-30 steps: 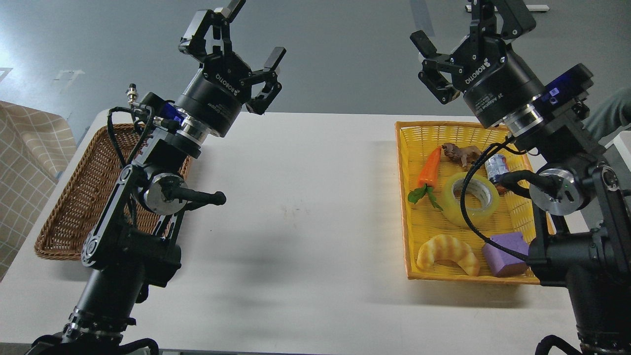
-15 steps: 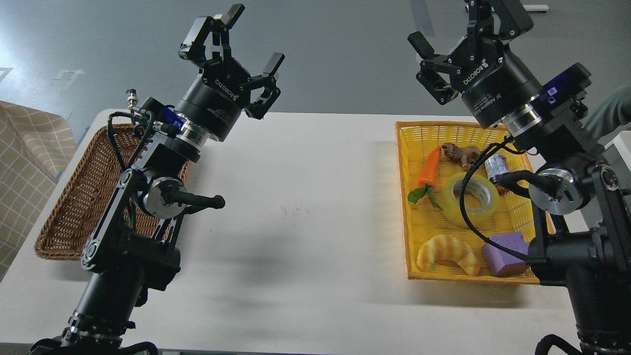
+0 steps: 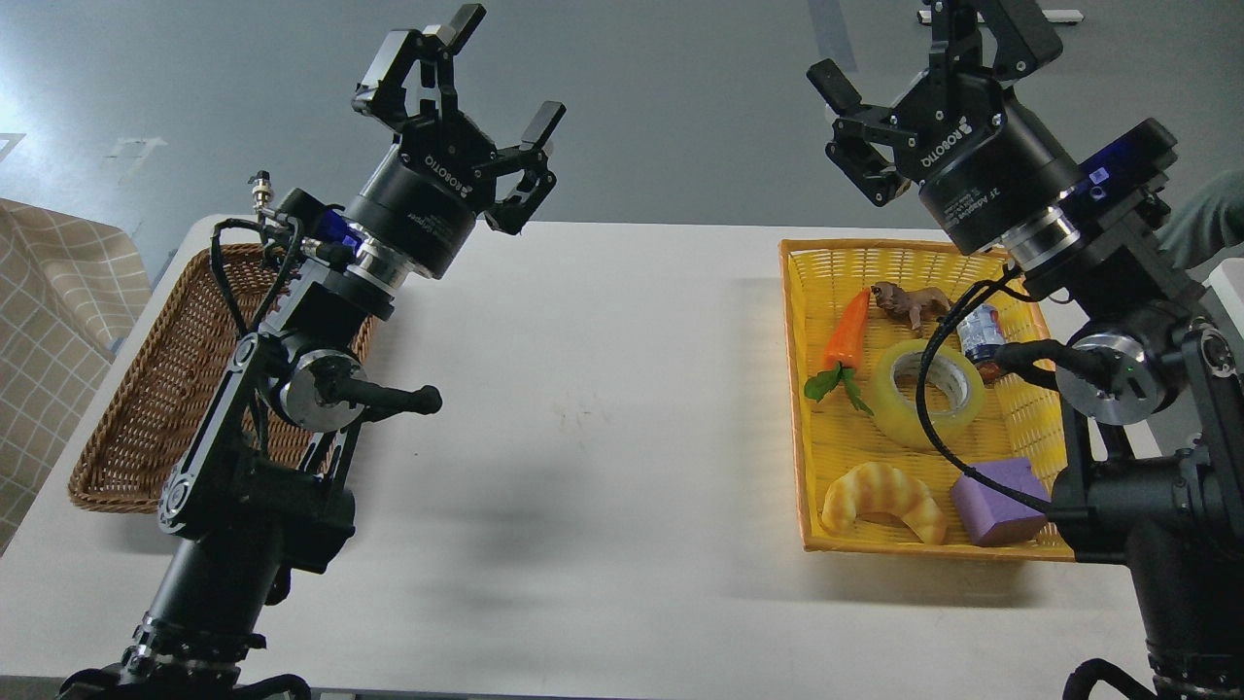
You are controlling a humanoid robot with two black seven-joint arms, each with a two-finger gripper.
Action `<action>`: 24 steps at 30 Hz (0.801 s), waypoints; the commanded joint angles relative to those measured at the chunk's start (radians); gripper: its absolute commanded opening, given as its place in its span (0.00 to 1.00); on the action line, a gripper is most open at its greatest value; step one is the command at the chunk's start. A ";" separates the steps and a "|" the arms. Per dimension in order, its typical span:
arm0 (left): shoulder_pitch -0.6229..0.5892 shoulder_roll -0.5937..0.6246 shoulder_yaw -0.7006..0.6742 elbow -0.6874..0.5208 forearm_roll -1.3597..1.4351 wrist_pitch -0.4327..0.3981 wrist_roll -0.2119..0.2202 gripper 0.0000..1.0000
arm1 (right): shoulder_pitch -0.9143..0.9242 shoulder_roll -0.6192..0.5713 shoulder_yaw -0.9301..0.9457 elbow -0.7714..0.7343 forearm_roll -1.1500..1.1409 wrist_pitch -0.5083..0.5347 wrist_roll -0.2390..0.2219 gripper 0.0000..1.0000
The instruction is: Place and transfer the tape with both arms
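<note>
The tape [image 3: 925, 391], a translucent yellow roll with a grey-white core, lies flat in the middle of the yellow basket [image 3: 795, 389] at the right of the white table. A black cable of my right arm crosses in front of it. My right gripper [image 3: 918, 44] is open and empty, raised high beyond the basket's far edge, well above the tape. My left gripper [image 3: 507, 68] is open and empty, raised above the table's far left part, near the brown basket.
A brown wicker basket [image 3: 146, 389] sits at the table's left edge, partly behind my left arm. The yellow basket also holds a carrot [image 3: 846, 331], a croissant [image 3: 882, 498], a purple block [image 3: 996, 501], a toy animal [image 3: 909, 301] and a small bottle [image 3: 977, 331].
My right arm has shifted slightly to the right. My left gripper has moved very slightly. Both stay open; the tape has not moved.
</note>
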 commanded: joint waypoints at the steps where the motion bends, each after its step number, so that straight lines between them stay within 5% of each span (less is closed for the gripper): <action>1: 0.001 0.000 -0.016 0.000 -0.002 -0.003 0.000 0.98 | 0.000 0.010 0.000 -0.001 0.000 0.000 -0.001 1.00; 24: 0.002 0.000 -0.028 0.001 -0.021 -0.003 0.000 0.98 | 0.018 0.013 0.000 -0.008 -0.001 -0.001 -0.001 1.00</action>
